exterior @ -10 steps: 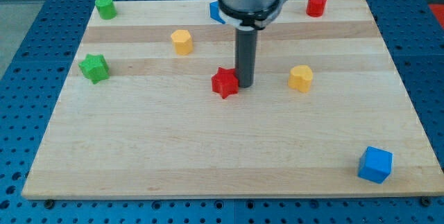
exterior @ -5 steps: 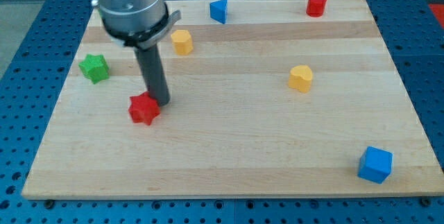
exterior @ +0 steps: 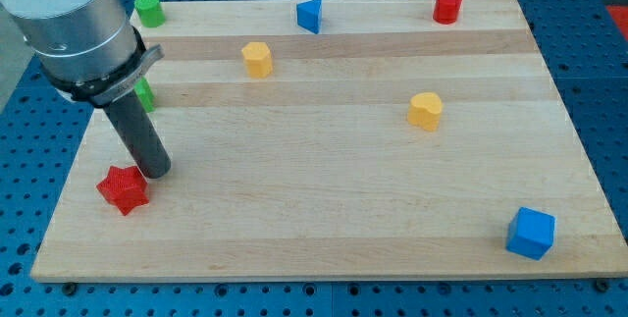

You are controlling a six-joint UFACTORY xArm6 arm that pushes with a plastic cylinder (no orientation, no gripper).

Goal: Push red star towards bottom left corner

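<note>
The red star (exterior: 123,189) lies on the wooden board (exterior: 324,209) near the view's left edge, in the lower left part. My tip (exterior: 156,172) stands just up and to the right of the star, touching or nearly touching its upper right point. The rod rises from there up to the arm's grey body at the view's top left.
A green star (exterior: 145,94) sits partly hidden behind the arm. A green cylinder (exterior: 148,9) is at top left. Yellow blocks sit at upper middle (exterior: 257,59) and centre right (exterior: 426,110). A blue triangular block (exterior: 310,15), a red cylinder (exterior: 447,6) and a blue cube (exterior: 531,233) are also there.
My tip has moved left and down across the board, pushing the red star from the board's middle to the lower left part. The other blocks have not moved.
</note>
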